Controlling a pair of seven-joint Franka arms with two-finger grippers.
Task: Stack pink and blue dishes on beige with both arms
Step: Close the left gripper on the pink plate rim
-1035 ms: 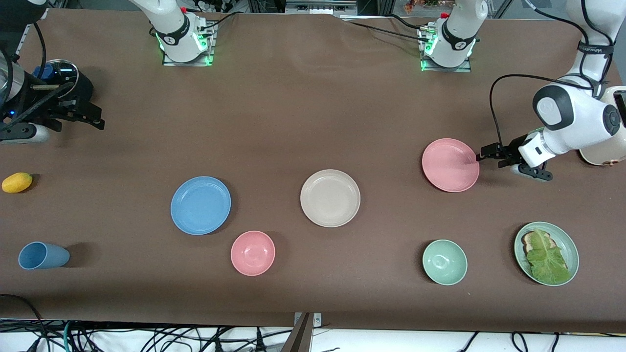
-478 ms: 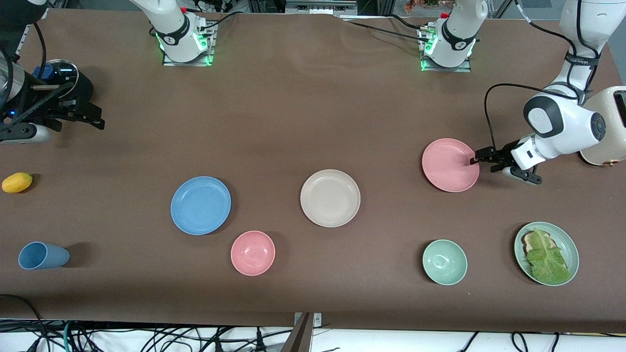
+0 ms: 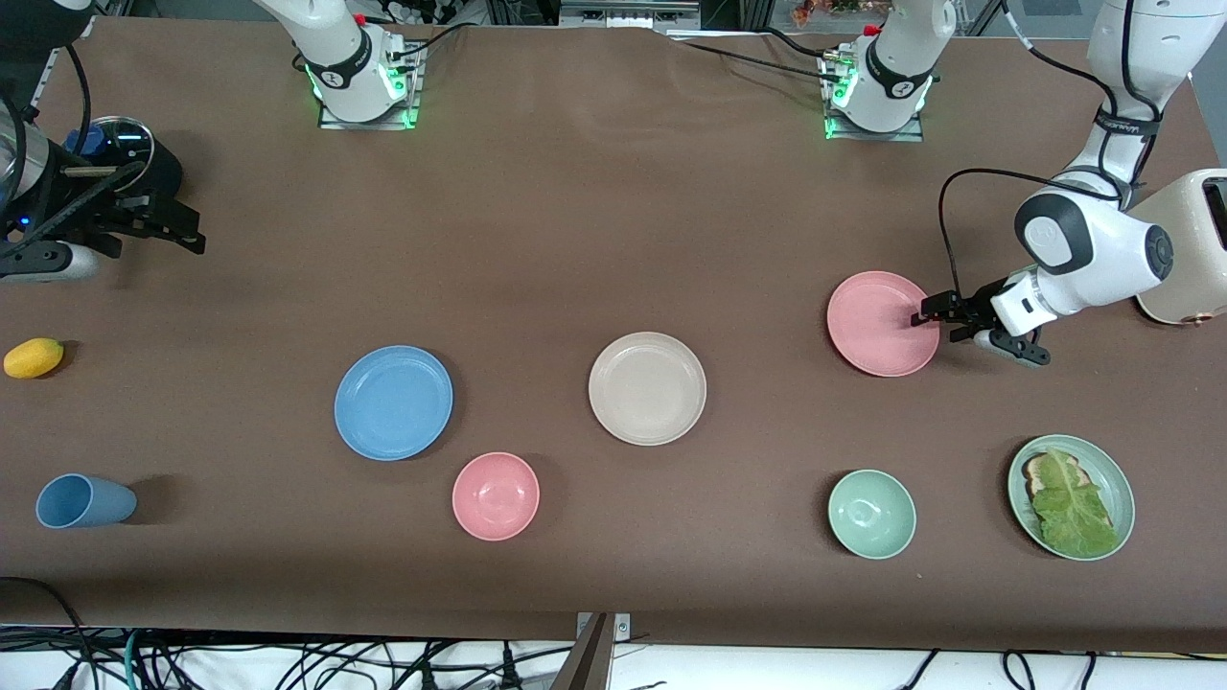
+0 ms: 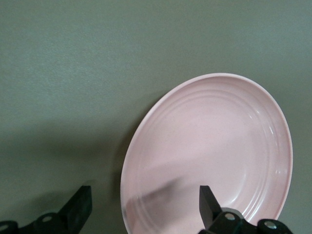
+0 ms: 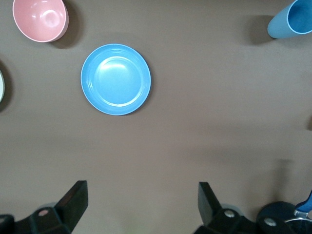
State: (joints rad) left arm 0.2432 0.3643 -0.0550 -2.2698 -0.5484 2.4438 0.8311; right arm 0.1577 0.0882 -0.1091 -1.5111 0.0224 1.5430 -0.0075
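Near the front edge of the table (image 3: 613,192) you see a blue cup (image 3: 84,501) lying toward the right arm's end, then a pink bowl (image 3: 496,495), a green bowl (image 3: 871,514) and a green plate (image 3: 1112,479) with a leaf on it toward the left arm's end. A bit farther from the camera sit your three flat plates in a row, all apart. The blue plate (image 3: 393,402) is toward the right arm's end. The beige plate (image 3: 647,388) is in the middle of the table, with nothing on it. The pink plate (image 3: 883,323) is toward the left arm's end.

Your left gripper (image 3: 928,311) is low at the pink plate's rim, on the side toward the left arm's end. Its fingers are spread apart, with the rim between them, and they are not squeezing it.

A yellow fruit (image 3: 34,357) lies at the table's edge at the right arm's end. Your right gripper (image 3: 177,230) waits up high over that end, with its fingers wide apart and holding nothing.
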